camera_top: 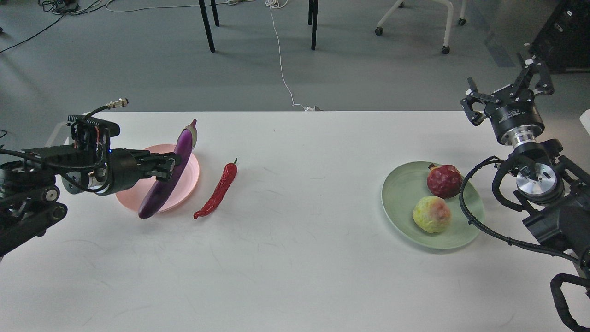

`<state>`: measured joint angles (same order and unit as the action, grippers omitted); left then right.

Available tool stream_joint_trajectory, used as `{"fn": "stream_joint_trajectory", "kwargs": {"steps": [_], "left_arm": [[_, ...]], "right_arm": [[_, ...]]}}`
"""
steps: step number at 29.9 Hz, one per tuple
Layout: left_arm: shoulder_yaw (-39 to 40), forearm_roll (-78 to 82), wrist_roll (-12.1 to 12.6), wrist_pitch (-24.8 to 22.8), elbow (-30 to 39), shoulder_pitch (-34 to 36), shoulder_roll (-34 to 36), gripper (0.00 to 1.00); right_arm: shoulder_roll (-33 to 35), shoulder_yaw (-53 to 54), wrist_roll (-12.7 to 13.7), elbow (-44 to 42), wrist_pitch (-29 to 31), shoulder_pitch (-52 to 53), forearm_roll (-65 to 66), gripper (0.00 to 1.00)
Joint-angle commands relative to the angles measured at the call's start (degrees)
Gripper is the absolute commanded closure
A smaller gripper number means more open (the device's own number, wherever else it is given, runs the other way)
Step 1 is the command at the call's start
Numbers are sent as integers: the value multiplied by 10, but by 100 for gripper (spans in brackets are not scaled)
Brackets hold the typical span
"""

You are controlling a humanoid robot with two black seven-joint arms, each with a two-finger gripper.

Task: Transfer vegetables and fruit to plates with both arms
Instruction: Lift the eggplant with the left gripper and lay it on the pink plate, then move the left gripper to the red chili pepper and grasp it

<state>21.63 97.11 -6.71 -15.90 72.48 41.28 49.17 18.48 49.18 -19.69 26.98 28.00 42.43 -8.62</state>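
Observation:
My left gripper is shut on the purple eggplant and holds it tilted, cap end up, over the pale pink plate. The red chili lies on the table just right of that plate. The dark red pomegranate and the yellow-green fruit sit on the mint green plate at the right. My right gripper is open and empty, raised beyond the table's far right edge.
The white table fills the view. Beyond its far edge are grey floor, black table legs, a white cable and a wheeled chair base.

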Motion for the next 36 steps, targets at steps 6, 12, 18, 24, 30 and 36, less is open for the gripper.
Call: {"fn": "stream_joint_trajectory", "kwargs": {"steps": [6, 12, 18, 24, 30, 36], "left_arm": [[-1, -3, 4, 3, -89, -4, -47, 77], [-5, -1, 4, 15, -137, -5, -79, 50], [-4, 1, 3, 15, -137, 7, -85, 44], [-4, 6, 4, 14, -117, 57, -93, 44], [-28, 45, 7, 13, -37, 47, -122, 44], [-86, 101, 28, 17, -37, 36, -145, 44]], "right_arm": [[-2, -1, 1, 2, 0, 1, 4, 1], [-3, -7, 1, 4, 0, -1, 9, 1], [-5, -37, 0, 4, 0, -3, 9, 1], [-5, -37, 0, 4, 0, -2, 9, 1], [-3, -37, 0, 4, 0, 1, 9, 1], [0, -37, 0, 4, 0, 2, 9, 1]]}}
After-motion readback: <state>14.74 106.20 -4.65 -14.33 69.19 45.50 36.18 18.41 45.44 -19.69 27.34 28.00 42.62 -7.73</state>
